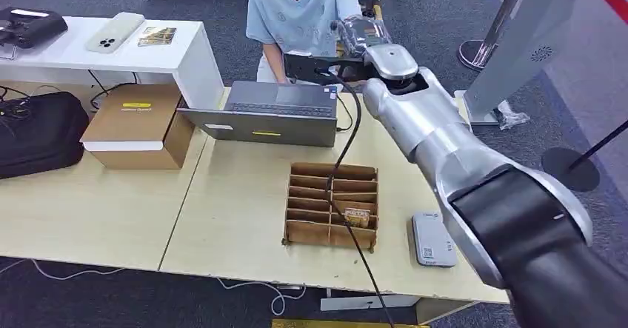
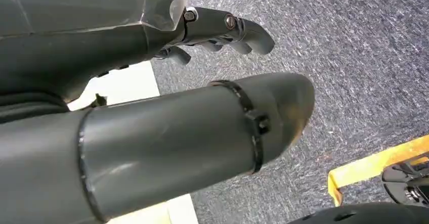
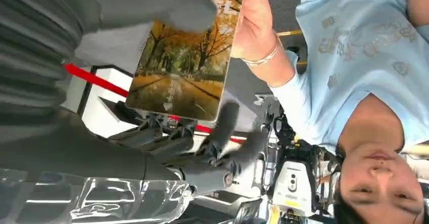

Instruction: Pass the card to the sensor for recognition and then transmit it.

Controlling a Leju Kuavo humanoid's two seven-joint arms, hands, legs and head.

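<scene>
The card (image 3: 183, 64), printed with an autumn tree avenue, sits between my right hand's (image 3: 152, 148) thumb and its fingers (image 3: 222, 133). A person's hand (image 3: 253, 21) pinches the card's far end at the same moment. In the head view my right hand (image 1: 357, 35) is stretched across the table up to the person in a light blue shirt (image 1: 296, 9). The small grey sensor (image 1: 433, 239) lies on the table near its front right edge. My left hand (image 2: 152, 107) hangs over grey carpet and holds nothing, its fingers (image 2: 227, 27) apart from the thumb.
A cardboard slotted organizer (image 1: 331, 206) with another card (image 1: 357, 217) in it stands mid-table. A black cable crosses it. A laptop (image 1: 278, 113) sits at the far edge, with a cardboard box (image 1: 137, 124) and a black bag (image 1: 37, 132) to the left.
</scene>
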